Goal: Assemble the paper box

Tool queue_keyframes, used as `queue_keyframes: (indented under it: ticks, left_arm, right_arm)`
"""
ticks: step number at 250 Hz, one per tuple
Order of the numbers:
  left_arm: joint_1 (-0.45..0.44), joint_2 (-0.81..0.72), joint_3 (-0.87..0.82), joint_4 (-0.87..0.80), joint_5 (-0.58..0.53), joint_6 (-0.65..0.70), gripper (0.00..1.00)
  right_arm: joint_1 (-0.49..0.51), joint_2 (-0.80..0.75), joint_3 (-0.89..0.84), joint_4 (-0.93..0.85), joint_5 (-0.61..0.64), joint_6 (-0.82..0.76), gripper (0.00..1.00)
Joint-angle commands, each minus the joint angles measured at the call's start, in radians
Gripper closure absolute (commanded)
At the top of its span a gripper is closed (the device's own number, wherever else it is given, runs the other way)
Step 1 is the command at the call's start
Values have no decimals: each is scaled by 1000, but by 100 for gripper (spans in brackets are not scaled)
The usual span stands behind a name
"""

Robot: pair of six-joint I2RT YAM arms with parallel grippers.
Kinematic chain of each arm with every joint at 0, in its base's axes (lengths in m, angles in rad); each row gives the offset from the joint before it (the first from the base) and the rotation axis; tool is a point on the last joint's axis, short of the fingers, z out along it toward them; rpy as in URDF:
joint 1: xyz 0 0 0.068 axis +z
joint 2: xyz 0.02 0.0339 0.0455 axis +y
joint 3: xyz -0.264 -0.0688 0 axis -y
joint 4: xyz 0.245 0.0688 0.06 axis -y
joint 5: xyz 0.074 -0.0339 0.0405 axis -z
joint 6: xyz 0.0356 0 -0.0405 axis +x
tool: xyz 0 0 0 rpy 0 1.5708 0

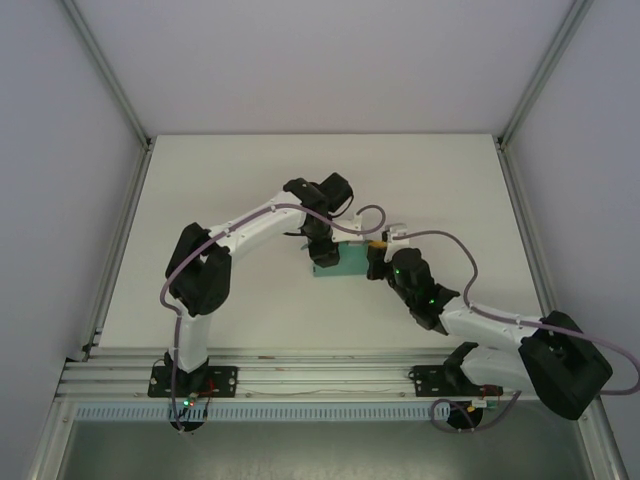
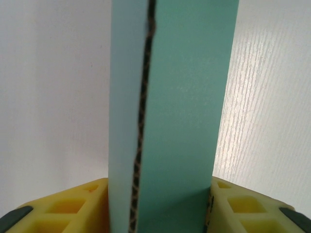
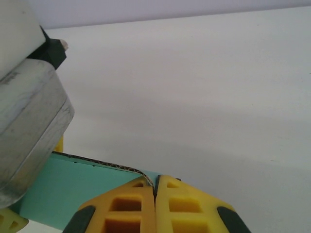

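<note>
The paper box (image 1: 340, 263) is a small teal-green card piece lying mid-table between both arms. In the left wrist view the paper box (image 2: 180, 121) stands upright between my yellow fingers (image 2: 82, 199), its corrugated edge running down the front. My left gripper (image 2: 158, 187) is part open around its two sides, and from above the left gripper (image 1: 322, 255) sits at the box's left end. My right gripper (image 1: 375, 258) is at the box's right end. In the right wrist view the right gripper (image 3: 156, 182) is shut, with a curled corner of the paper box (image 3: 73, 187) pinched in the seam.
The white table (image 1: 220, 190) stretches around the box on all sides, framed by aluminium posts and white walls. The left arm's grey wrist body (image 3: 29, 121) looms close at the left of the right wrist view.
</note>
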Motion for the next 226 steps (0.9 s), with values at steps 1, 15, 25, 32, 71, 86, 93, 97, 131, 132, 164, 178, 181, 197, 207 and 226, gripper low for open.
queue_keyframes:
  ticks: [1,15,25,32,71,86,93,97,131,132,164,178,181,197,207,226]
  left_arm:
    - [-5,25,-29,25,1,-36,47]
    - [-5,17,-31,36,1,-41,46]
    - [-5,12,-32,47,6,-46,44]
    - [-5,11,-26,48,9,-44,43]
    - [-6,30,40,24,6,-63,31]
    - [-7,22,41,31,5,-75,24]
    - [-7,17,40,37,2,-80,19]
    - [-7,12,39,38,0,-84,18]
    - [-5,-50,4,76,-36,-144,0]
    - [-5,-53,1,78,-38,-147,0]
    - [-5,-174,-112,165,-144,-238,0]
    - [-3,-232,-174,212,-204,-292,0]
    - [-2,-244,-187,219,-217,-304,0]
    - [2,-298,-236,245,-266,-368,0]
    - [12,-326,-269,264,-279,-407,0]
    - [31,-360,-308,286,-305,-480,1]
  right_arm:
    - [4,-11,-34,-118,8,-28,100]
    - [3,-9,-25,-151,5,-36,100]
    - [3,0,-31,-137,-21,-49,100]
    - [3,9,-40,-117,-31,-52,100]
    - [3,58,-68,-30,-47,-60,100]
    - [5,72,-69,-17,-50,-72,100]
    - [4,79,-62,-29,-49,-83,100]
    - [4,81,-58,-41,-47,-83,100]
    - [7,74,-43,-77,-29,-93,100]
    - [6,73,-43,-76,-30,-92,100]
    - [8,37,-35,-119,-27,-100,100]
    - [9,36,-12,-182,-2,-105,100]
    - [9,38,-6,-193,4,-106,100]
    - [11,41,0,-197,14,-106,100]
    - [14,43,4,-198,11,-106,100]
    - [17,48,28,-217,14,-95,100]
